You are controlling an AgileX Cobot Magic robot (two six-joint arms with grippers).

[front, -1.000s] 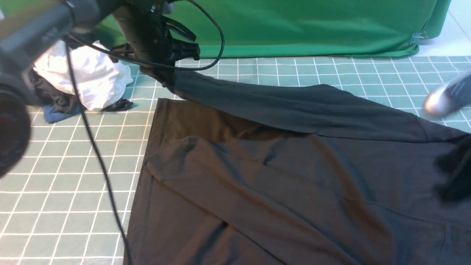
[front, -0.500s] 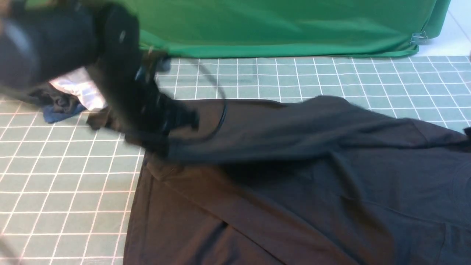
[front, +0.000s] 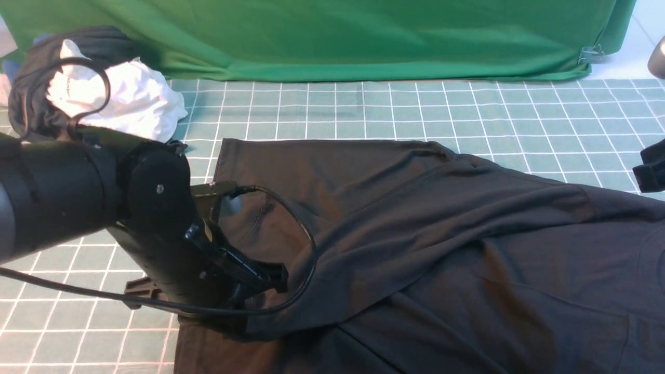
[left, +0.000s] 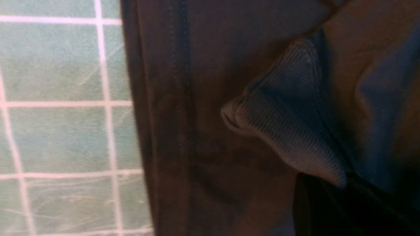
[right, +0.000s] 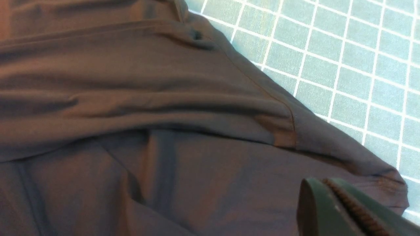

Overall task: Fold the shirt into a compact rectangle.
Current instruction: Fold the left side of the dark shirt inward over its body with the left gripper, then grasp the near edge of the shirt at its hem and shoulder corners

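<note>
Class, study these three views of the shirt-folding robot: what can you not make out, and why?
- Left gripper: left wrist view shows only a dark shape beside the ribbed cuff; front view hides its tips behind the arm, so open or shut is unclear.
- Right gripper: cut off by the front view's right edge.
- Shirt: its near part runs off the front view's bottom edge.
- White garment: lettering too small to read.
</note>
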